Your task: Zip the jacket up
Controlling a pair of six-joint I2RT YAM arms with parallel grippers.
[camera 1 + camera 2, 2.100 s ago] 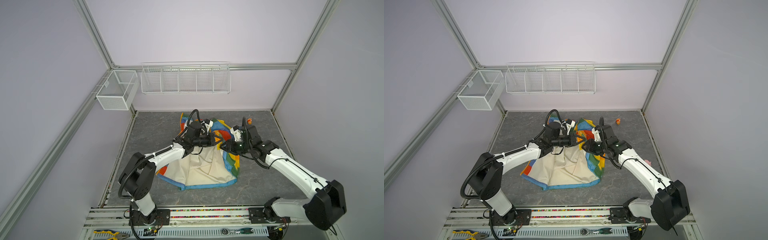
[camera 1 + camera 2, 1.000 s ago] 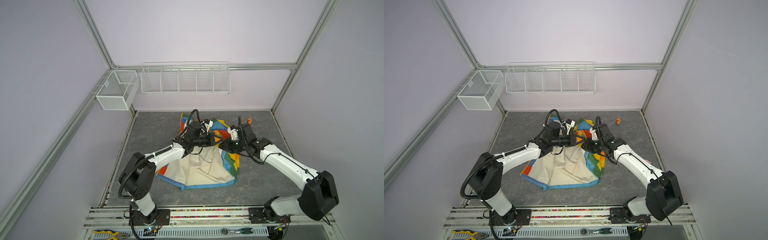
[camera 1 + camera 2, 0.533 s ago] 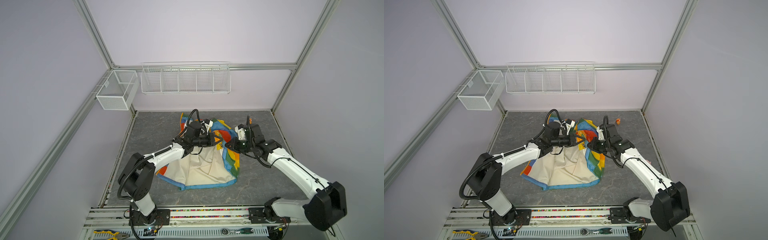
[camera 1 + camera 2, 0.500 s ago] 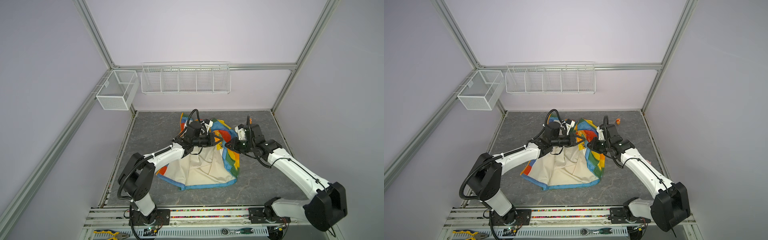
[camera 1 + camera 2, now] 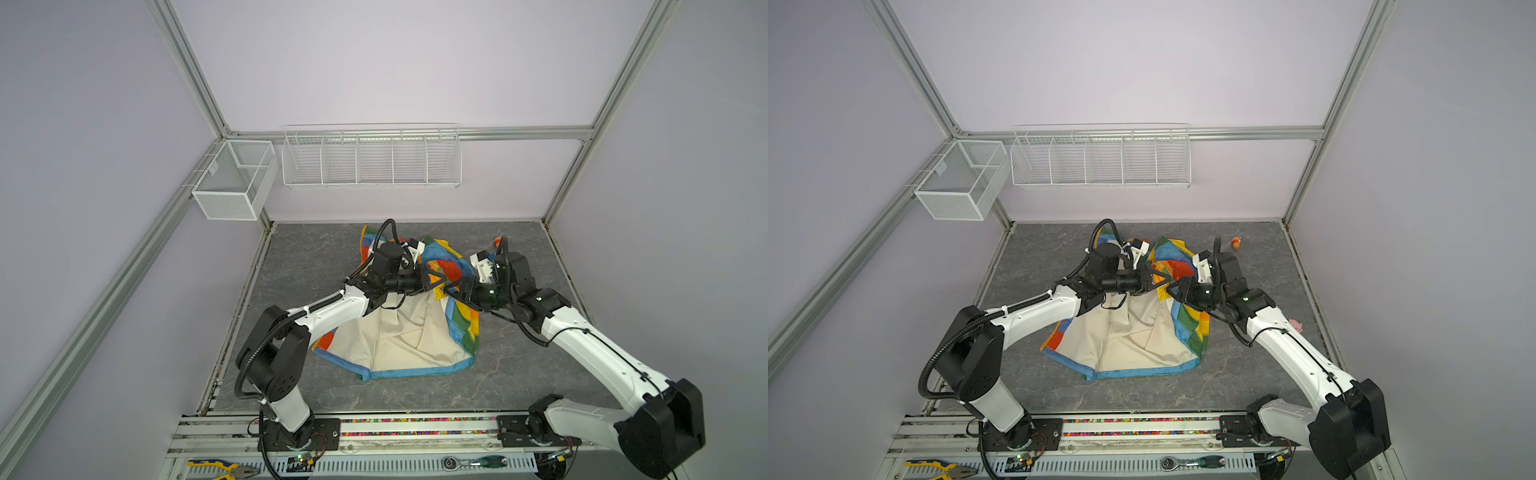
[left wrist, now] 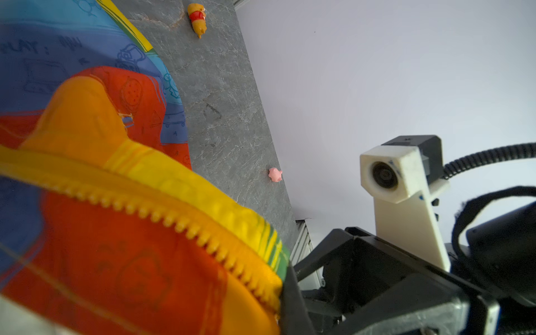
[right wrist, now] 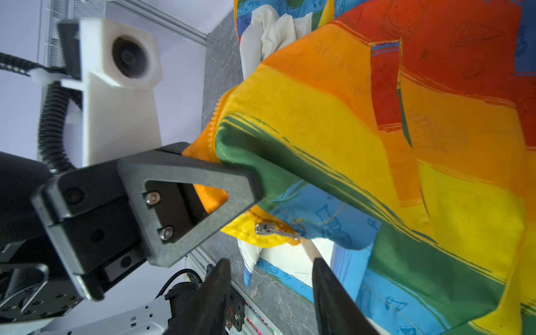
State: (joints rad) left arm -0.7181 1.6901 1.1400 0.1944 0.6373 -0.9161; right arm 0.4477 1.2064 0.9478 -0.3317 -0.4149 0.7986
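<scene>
The rainbow-striped jacket (image 5: 415, 332) (image 5: 1133, 336) lies on the grey table with its cream lining up. My left gripper (image 5: 437, 279) (image 5: 1164, 279) (image 6: 282, 293) is shut on the jacket's front edge by the orange-yellow zipper teeth (image 6: 174, 223) and holds that corner lifted. In the right wrist view the left gripper (image 7: 232, 179) pinches orange and green cloth. My right gripper (image 5: 451, 291) (image 5: 1174, 291) (image 7: 271, 262) stands open just beside it, with nothing between its fingers. A silver zipper pull (image 7: 272, 229) lies on a yellow fold just ahead of those fingers.
A small orange toy (image 5: 1236, 242) (image 6: 197, 18) sits near the back of the table and a pink one (image 5: 1296, 325) (image 6: 275, 174) by the right edge. A wire rack (image 5: 370, 158) and a mesh box (image 5: 232, 183) hang on the walls.
My right gripper has opened its jaws and drawn back slightly to the right of the jacket edge. The left gripper has kept its hold in the same place.
</scene>
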